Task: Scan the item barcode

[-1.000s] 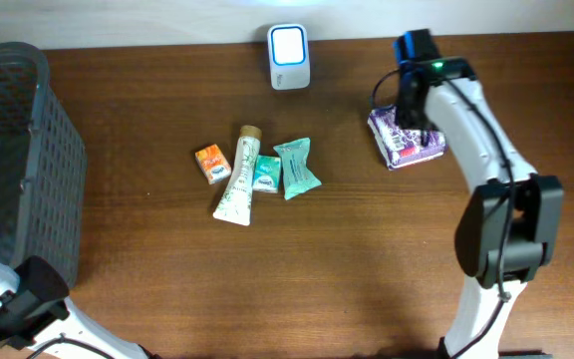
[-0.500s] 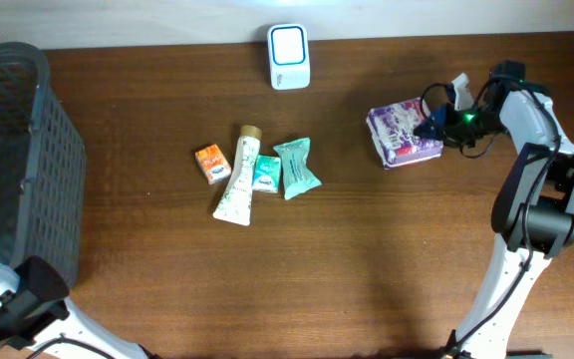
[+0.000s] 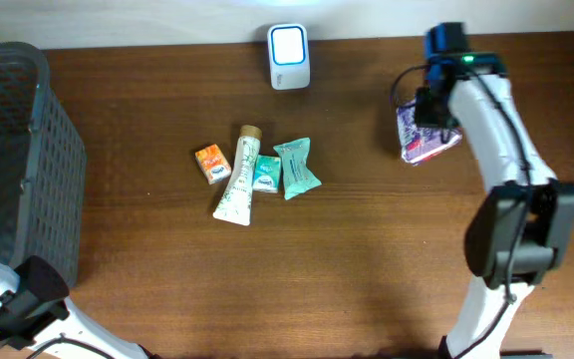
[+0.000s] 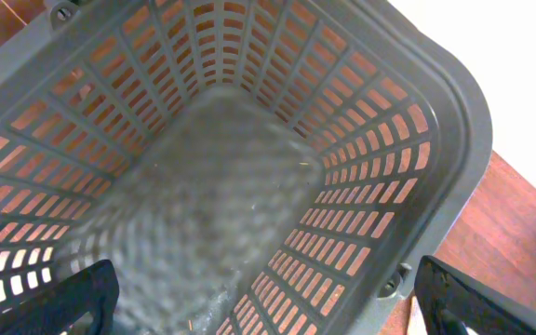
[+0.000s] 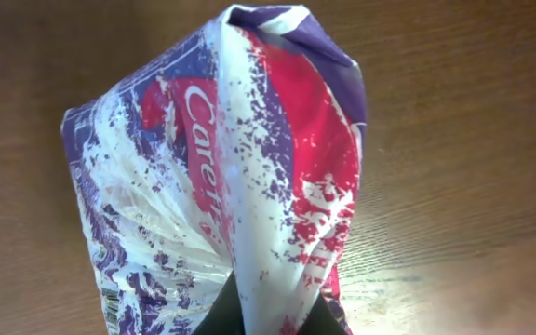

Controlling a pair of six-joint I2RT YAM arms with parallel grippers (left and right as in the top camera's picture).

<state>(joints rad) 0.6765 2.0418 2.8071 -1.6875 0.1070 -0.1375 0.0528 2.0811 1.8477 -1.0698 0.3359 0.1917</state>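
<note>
Now the right tool (image 5: 266, 314) has closed on the purple packet (image 3: 425, 138), which is bunched and shifted right of its earlier spot, probably lifted off the desk (image 3: 367, 249). Next comes releasing it. Meanwhile the left tool (image 4: 268, 312) gapes over the basket (image 4: 454, 140).

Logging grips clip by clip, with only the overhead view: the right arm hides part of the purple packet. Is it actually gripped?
Observer: Yes; the right wrist view shows the right gripper shut on the purple packet, pinching its bunched wrapper.
Operator: Any barcode facing that camera?
Observer: Too small to tell; mainly a red panel with white lettering faces it.
Operator: And the other arm?
Observer: The left gripper is open above the grey basket; no item shows inside.
</note>
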